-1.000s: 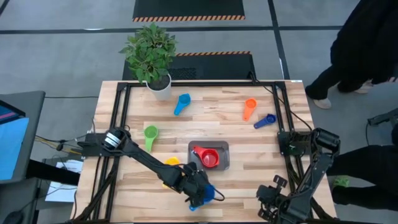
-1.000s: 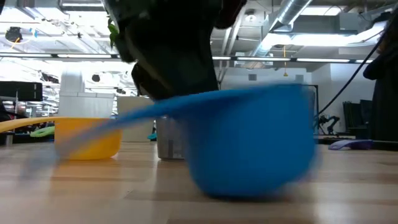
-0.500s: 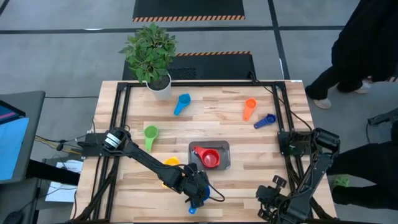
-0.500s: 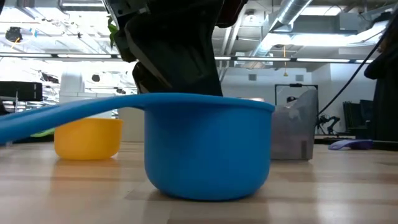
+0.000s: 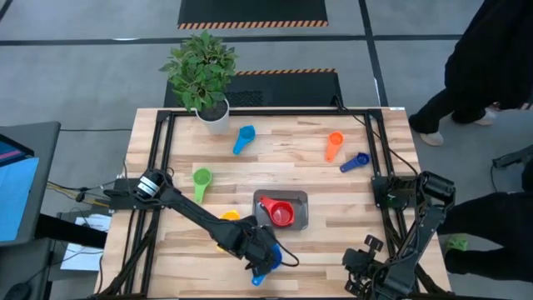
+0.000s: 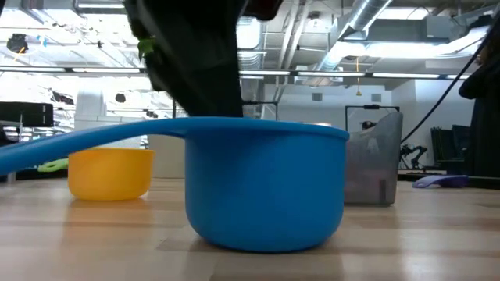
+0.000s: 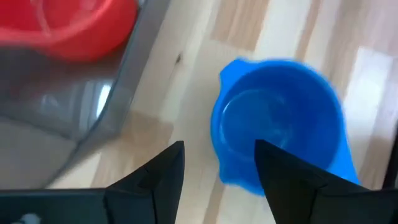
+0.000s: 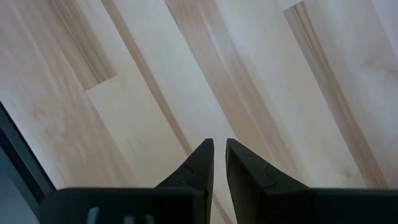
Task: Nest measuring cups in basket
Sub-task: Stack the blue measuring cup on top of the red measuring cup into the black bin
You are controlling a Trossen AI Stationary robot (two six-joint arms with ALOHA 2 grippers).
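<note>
Left pincer (image 7: 217, 165), released above blue cup (image 7: 277, 121) on counter (image 5: 333, 183); red cup (image 5: 281, 212) in basket (image 5: 298, 200); six cups outstanding.

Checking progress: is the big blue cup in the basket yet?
No, the blue cup sits on the table beside the basket.

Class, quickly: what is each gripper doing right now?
Left gripper: open, empty, over the blue cup.
Right gripper: nearly shut, empty, over bare table.
</note>
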